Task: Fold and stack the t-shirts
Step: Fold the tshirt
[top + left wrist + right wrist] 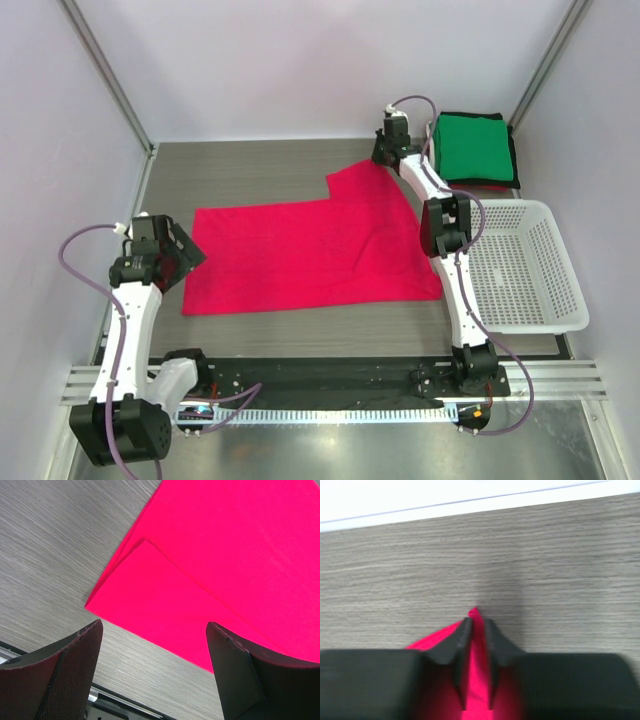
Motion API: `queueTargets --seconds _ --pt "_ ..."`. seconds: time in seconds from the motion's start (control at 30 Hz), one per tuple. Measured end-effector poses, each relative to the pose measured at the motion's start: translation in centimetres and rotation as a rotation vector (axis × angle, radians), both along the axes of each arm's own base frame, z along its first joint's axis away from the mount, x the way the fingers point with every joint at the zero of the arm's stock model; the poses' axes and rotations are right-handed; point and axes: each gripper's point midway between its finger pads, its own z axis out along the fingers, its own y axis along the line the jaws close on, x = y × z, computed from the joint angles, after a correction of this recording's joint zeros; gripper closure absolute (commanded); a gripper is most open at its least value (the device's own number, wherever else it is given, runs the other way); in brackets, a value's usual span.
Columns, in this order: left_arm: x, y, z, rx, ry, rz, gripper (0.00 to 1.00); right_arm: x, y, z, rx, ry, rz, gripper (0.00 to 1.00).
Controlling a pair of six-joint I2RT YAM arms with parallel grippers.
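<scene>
Red-pink shirt (310, 250) lies spread on the bench (250, 170), far corner pinched in right claw (477, 625); left claw (190, 252) wide open, empty; basket (520, 270), green stack (472, 148) alongside

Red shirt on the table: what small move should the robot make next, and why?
Probably lower the left gripper and close it on the left edge of the red shirt: its jaws hang open over that edge, while the right gripper pinches the far corner.
</scene>
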Motion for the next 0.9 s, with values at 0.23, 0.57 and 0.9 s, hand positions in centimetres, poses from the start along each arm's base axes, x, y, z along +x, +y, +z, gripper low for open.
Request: queueTargets --seconds 0.23,0.57,0.9 --pt "1.8 1.3 -1.2 0.046 0.069 0.035 0.15 0.1 0.1 0.0 0.009 -0.010 -0.002 0.99" --pt "16.9 5.4 -2.4 0.112 0.099 0.108 0.24 -3.3 0.6 1.3 0.050 0.073 0.024 0.99" --pt "24.6 6.5 -10.5 0.025 0.171 0.081 0.33 -7.8 0.8 6.4 0.097 0.078 0.049 0.99"
